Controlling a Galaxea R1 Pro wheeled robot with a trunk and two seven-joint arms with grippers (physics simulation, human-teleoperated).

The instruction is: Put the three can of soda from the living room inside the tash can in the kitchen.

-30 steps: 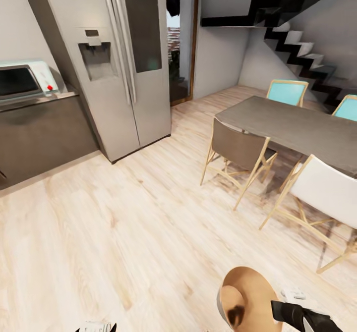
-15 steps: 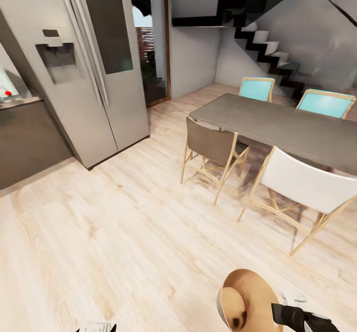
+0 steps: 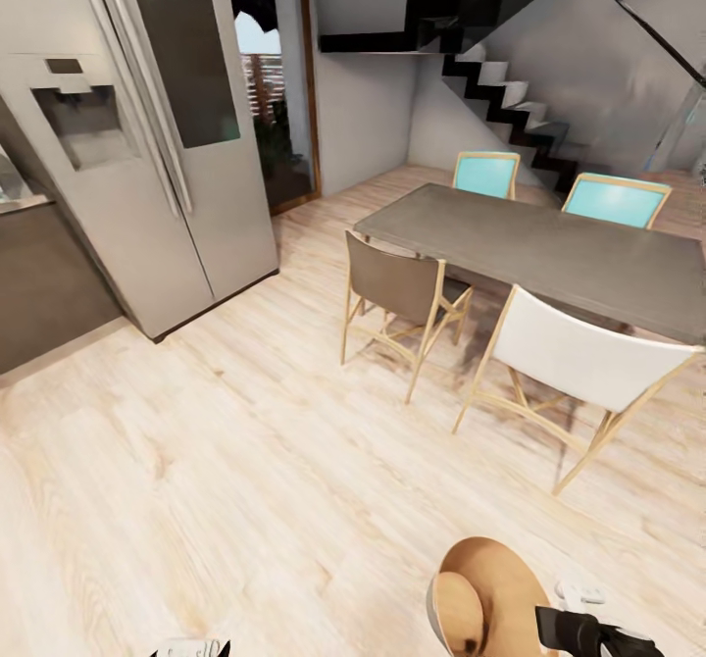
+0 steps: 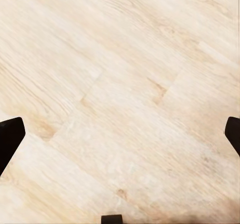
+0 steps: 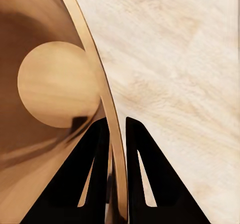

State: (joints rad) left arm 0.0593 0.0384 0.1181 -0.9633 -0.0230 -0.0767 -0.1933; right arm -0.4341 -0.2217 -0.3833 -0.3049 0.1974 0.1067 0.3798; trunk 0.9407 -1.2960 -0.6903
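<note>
The tash can (image 3: 490,593), brown inside with a pale grey outer wall, hangs low at the bottom of the head view. My right gripper (image 3: 567,628) is shut on its rim. In the right wrist view my two black fingers (image 5: 95,174) pinch the thin rim of the tash can (image 5: 50,88), one inside and one outside, and its round bottom shows bare. My left gripper (image 4: 120,136) is open over bare wood floor, with its fingertips far apart. Its tip also peeks in at the head view's bottom edge (image 3: 191,649). The cans of soda are out of view.
A steel fridge (image 3: 147,147) and a dark counter (image 3: 39,294) stand at the left. At the right is a grey dining table (image 3: 559,245) with a brown chair (image 3: 397,284), a white chair (image 3: 579,358) and turquoise chairs (image 3: 487,172). Black stairs (image 3: 510,98) and a doorway (image 3: 270,118) lie beyond. Light wood floor runs between.
The camera has turned right: the fridge, table and chairs slid left in the picture and the microwave left it. The tash can stays held in my right gripper.
</note>
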